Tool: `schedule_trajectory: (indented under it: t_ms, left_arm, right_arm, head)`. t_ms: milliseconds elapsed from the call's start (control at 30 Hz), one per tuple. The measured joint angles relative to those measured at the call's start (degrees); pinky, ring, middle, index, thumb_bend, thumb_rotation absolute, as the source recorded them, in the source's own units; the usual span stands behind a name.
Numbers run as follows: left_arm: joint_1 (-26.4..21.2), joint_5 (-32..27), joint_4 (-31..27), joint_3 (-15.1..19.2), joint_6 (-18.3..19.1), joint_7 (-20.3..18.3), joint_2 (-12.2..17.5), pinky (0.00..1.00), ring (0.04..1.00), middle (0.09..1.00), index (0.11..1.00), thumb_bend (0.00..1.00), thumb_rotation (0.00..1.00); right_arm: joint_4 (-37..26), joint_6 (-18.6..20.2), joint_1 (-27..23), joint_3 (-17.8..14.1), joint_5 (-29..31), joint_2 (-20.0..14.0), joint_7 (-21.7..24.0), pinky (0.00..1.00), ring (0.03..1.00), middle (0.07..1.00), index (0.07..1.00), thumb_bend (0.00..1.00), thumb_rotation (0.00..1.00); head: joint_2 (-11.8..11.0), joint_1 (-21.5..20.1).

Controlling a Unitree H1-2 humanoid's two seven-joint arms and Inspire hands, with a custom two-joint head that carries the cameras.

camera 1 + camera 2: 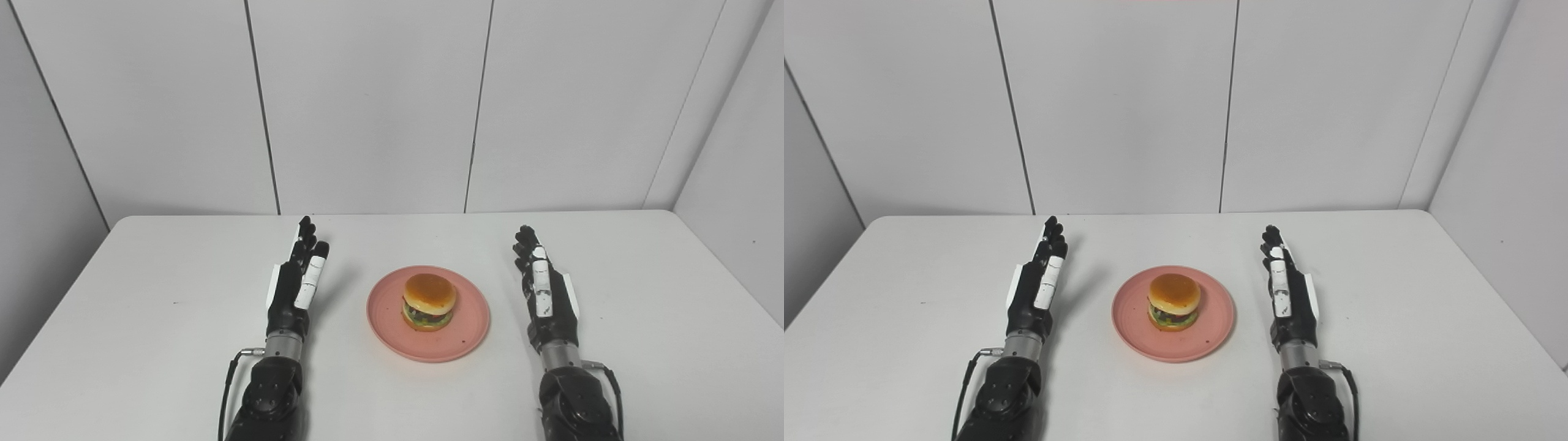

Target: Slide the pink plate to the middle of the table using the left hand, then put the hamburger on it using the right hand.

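Note:
A pink plate [453, 343] lies near the middle of the white table. The hamburger [429, 301] stands upright on it, about at the plate's centre. My left hand [295, 283] is held edge-on to the left of the plate, fingers straight and pointing away, open and holding nothing. To the right of the plate my right hand [545, 290] is posed the same way, open with nothing in it. Neither hand touches the plate or the hamburger.
The white table [153, 318] runs to a back edge against grey wall panels [373, 104]. A side wall stands close on the right [735, 184]. Both forearms rise from the near table edge.

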Motion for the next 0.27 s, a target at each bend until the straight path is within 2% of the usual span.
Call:
schedule_trajectory:
  t_ms: [133,267]
  left_arm:
    - [-0.05,-0.47,0.01,1.17,0.65,0.19,-0.34,1.0,1.0,1.0,1.0,0.9,0.89]
    - [-0.06,-0.48,-0.04,1.8,1.23,0.31,-0.8,1.0,1.0,1.0,1.0,0.92,0.89]
  right_arm:
    - [0.39,0.01,-0.15,0.2,-0.23,-0.1,0.0,1.0,0.994,0.976,0.945,0.87,1.0]
    - [0.44,0.42,-0.2,0.62,-1.13,-0.19,-0.05,1.0,0.986,0.975,0.952,0.88,1.0]
  head:
    - [0.09,0.26]
    - [0.09,0.26]
